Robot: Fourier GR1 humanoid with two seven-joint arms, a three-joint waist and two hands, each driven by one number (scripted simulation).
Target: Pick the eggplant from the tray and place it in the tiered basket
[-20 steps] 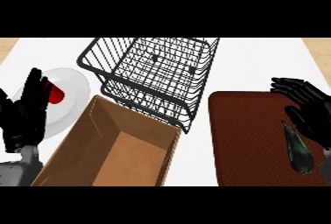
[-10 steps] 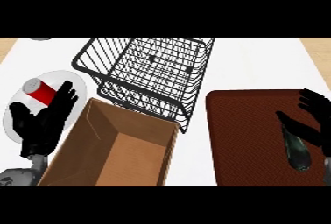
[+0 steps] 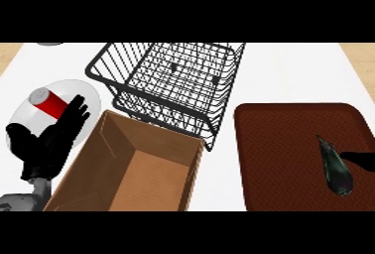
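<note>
Eggplant, long and dark (image 3: 336, 170), lies near the right edge of the flat brown tray (image 3: 282, 154). Right hand (image 3: 360, 160) touches it; its fingers are cut off, so I cannot tell. Curl around its middle, then lift toward the black wire basket (image 3: 172, 82). Left hand (image 3: 53, 141) rests, fingers straight.

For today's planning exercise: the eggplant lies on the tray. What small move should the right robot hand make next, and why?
Probably close round the eggplant: it lies flat on the brown tray, ungrasped, with the right robot hand touching its right side, only a small part in view.
</note>
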